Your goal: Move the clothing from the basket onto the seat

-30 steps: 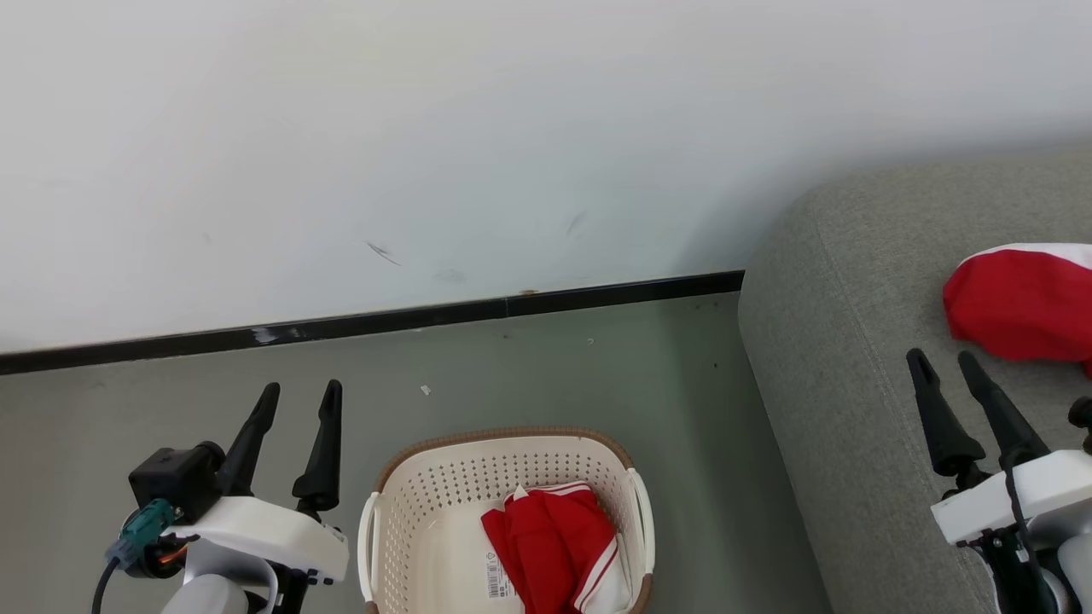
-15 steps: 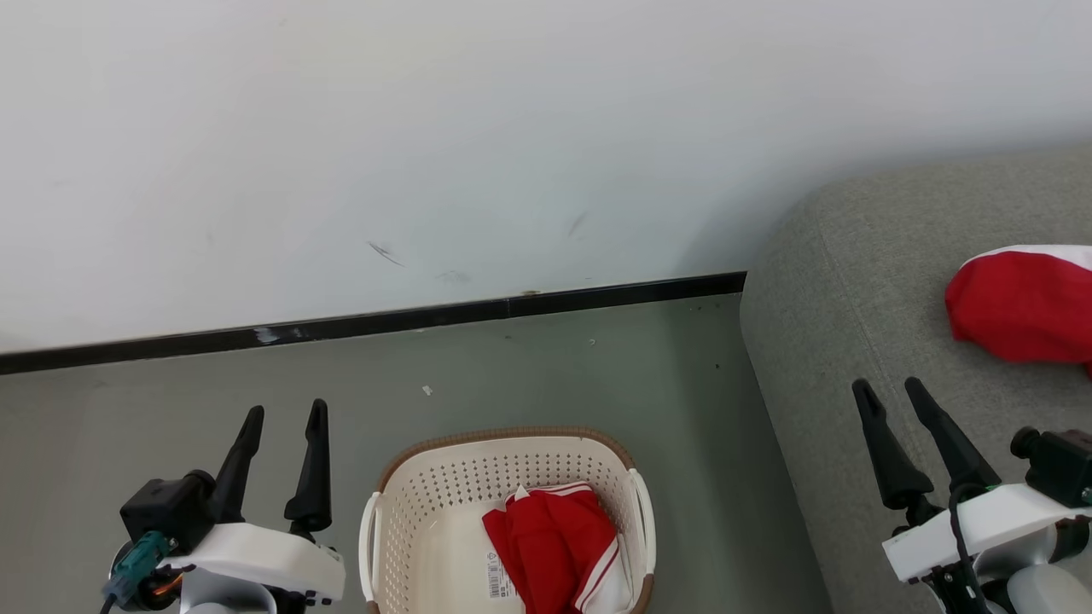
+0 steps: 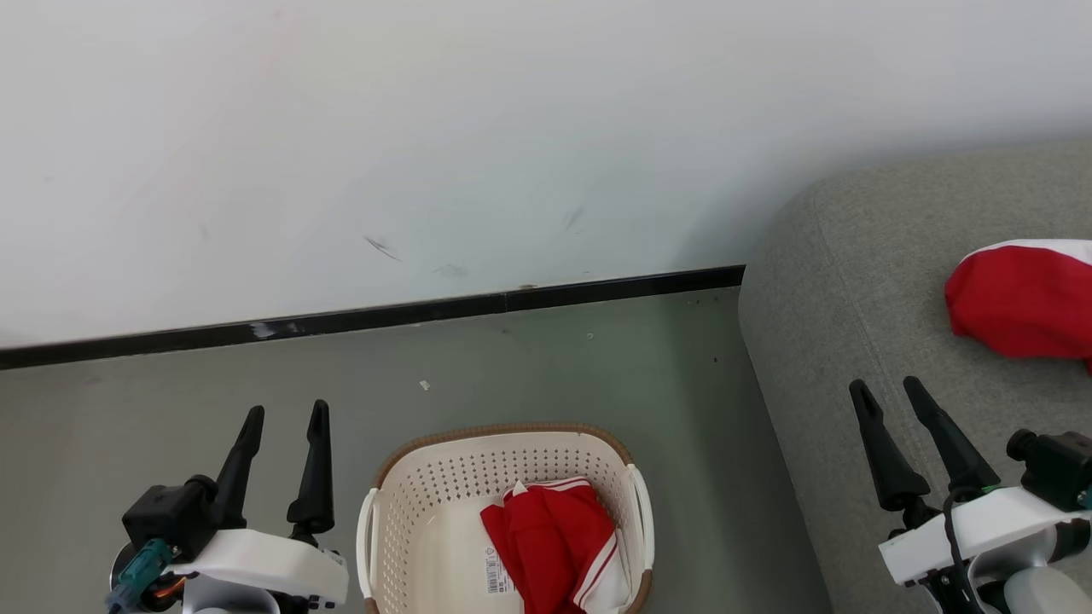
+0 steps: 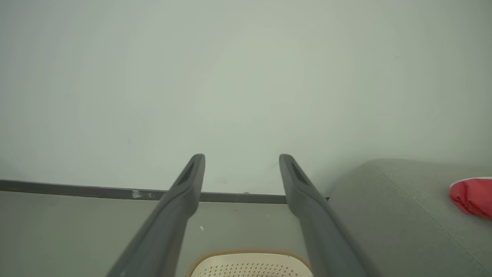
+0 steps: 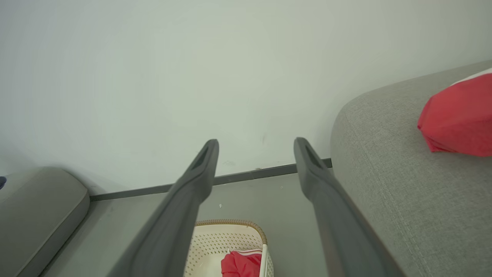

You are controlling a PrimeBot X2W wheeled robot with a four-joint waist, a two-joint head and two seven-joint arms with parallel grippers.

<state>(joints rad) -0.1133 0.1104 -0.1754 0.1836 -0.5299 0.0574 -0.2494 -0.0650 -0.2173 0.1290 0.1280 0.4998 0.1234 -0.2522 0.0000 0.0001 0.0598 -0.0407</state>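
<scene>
while 2 grippers point(image 3: 287, 408) point(image 3: 884, 384) gape, 1 garment point(image 3: 550, 541) lies in basket point(image 3: 478, 471), 1 garment point(image 3: 1024, 300) on seat point(image 3: 853, 298)

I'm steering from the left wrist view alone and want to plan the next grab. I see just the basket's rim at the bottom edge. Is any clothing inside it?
Observer: Yes. The head view shows a red striped garment bunched in the right half of the basket.
Operator: Is the right end effector free?
Observer: The right end effector is open and empty. In the head view it shows against the seat, apart from the second red garment lying there.
Operator: Anything on the basket's other side?
Observer: The right wrist view shows another grey cushion at its left edge, by the wall.
</scene>
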